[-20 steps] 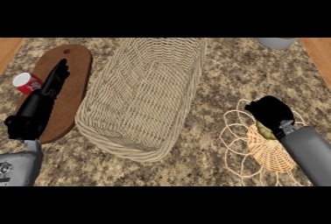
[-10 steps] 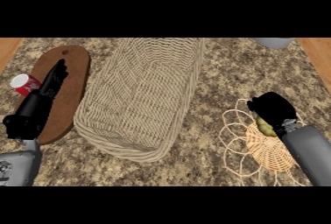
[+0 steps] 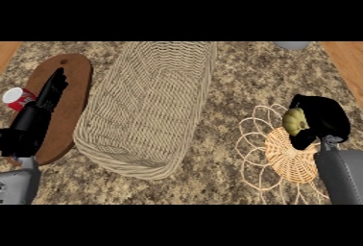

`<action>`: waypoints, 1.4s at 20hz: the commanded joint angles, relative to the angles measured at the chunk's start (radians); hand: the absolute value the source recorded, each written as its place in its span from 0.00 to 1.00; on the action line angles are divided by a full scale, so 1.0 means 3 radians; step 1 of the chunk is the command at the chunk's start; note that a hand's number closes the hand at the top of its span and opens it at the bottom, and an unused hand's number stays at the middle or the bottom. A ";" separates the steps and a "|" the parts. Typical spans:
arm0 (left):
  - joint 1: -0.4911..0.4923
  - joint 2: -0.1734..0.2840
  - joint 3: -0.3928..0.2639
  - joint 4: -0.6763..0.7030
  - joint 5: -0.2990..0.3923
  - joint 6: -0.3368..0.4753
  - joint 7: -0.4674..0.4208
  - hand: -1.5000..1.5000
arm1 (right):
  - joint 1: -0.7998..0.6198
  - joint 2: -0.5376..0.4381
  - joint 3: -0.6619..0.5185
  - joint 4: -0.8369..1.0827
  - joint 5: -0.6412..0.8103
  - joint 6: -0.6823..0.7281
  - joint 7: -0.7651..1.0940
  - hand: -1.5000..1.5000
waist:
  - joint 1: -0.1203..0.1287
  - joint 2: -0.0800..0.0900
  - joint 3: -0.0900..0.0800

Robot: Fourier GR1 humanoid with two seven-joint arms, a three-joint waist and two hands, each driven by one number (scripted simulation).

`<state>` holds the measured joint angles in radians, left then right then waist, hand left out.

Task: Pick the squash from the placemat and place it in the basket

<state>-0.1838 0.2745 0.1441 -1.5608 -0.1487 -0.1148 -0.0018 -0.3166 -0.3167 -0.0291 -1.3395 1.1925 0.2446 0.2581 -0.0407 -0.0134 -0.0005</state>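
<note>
Your right hand [image 3: 320, 120] has its fingers curled round the squash [image 3: 294, 120], holding it over the placemat [image 3: 284, 153], seemingly ready to carry left to the basket [image 3: 149, 105]. Your left hand [image 3: 50, 93] rests straight-fingered over the board [image 3: 67, 110], beside a red can [image 3: 18, 98]; no lettering is readable.

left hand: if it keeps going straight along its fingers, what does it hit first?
The left hand points up-view along the wooden board. Past the fingertips lies only the board's far end, then bare counter. The red can sits to its left, off that line. Height above the board is unclear.
</note>
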 commanded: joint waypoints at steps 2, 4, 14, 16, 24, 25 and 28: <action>0.0116 0.0009 -0.0007 -0.0095 0.0007 -0.0030 -0.0035 0.50 | -0.0113 0.0277 -0.0461 -0.0709 -0.0442 -0.0416 0.0156 1.00 | 0.0032 -0.0015 0.0003; 0.0097 -0.0060 -0.0072 -0.0045 -0.0046 0.0015 0.0006 0.50 | -0.0261 0.0492 -0.0535 -0.0990 -0.0746 -0.0470 0.0101 1.00 | 0.0016 -0.0014 0.0006; -0.0039 -0.0077 -0.0117 -0.0073 -0.0044 -0.0029 0.0042 0.50 | -0.1368 0.0662 -0.0449 -0.2119 -0.1396 0.0529 0.1150 1.00 | 0.0118 0.0022 -0.0002; 0.0145 -0.0098 -0.0159 -0.0226 -0.0056 -0.0046 0.0017 0.50 | -0.1554 0.0757 -0.0355 -0.2202 -0.1495 0.0669 0.1384 1.00 | 0.0145 0.0017 -0.0002; -0.0101 -0.0081 -0.0135 -0.0119 -0.0058 -0.0061 0.0111 0.50 | -0.2935 0.1050 -0.0199 -0.1154 -0.1542 0.0603 0.2224 1.00 | 0.0192 0.0040 -0.0003; -0.0116 -0.0071 -0.0116 -0.0040 -0.0084 -0.0044 0.0034 0.50 | -0.2873 0.1051 -0.0043 -0.1112 -0.1647 0.0449 0.2330 1.00 | 0.0187 0.0043 -0.0003; -0.0120 -0.0076 -0.0087 0.0004 -0.0032 -0.0077 0.0050 0.50 | -0.3336 0.1054 -0.0089 -0.0609 -0.1642 0.0296 0.2462 1.00 | 0.0196 0.0047 -0.0004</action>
<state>-0.1975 0.2532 0.1139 -1.5831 -0.1595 -0.1364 0.0102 -1.1732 -0.0104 -0.0718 -1.6565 0.7254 0.3783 0.9007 0.0166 -0.0012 -0.0016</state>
